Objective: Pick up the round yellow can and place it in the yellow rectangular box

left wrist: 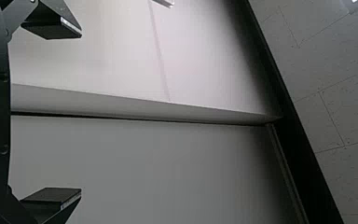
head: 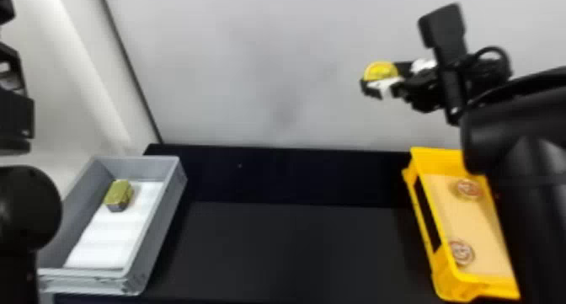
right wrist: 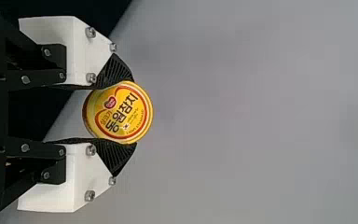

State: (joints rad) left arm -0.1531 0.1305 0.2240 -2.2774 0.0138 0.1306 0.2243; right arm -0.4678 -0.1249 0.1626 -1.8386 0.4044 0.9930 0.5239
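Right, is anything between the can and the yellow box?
Nothing visible blocks the way from the can in the right pincer to the yellow box, though the right arm hides part of the box. Two round things lie inside, one far, one near.

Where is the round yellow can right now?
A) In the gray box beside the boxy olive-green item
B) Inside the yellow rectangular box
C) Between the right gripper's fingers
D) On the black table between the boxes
C: the round yellow can sits between the two fingers of the right gripper, up against the pale wall in the head view.
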